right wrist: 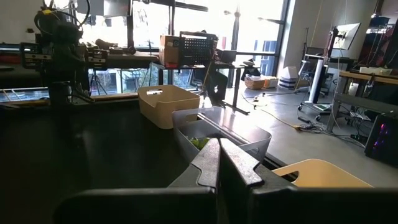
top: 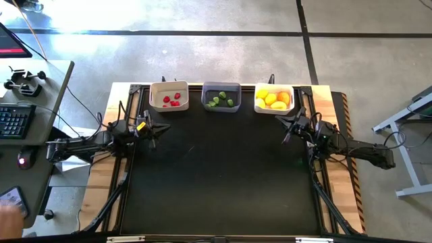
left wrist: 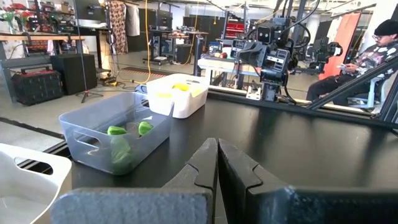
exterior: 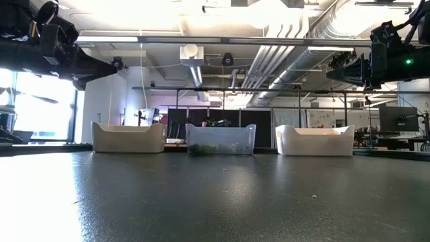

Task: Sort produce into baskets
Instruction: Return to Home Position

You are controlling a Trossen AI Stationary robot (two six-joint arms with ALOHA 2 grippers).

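Three bins stand in a row at the table's far edge. The cream-white bin (top: 169,95) at the left holds small red pieces (top: 171,100). The grey translucent bin (top: 221,96) in the middle holds green pieces (top: 220,99). The white bin (top: 273,98) at the right holds yellow-orange pieces (top: 273,100). My left gripper (top: 154,128) is shut and empty above the mat near the left edge, a little nearer than the cream-white bin. My right gripper (top: 288,132) is shut and empty near the right edge, a little nearer than the white bin.
The black mat (top: 223,175) stretches from the bins to the near edge. A desk with a keyboard (top: 15,120) stands to the left of the table. A person (left wrist: 367,56) sits beyond the table's right side.
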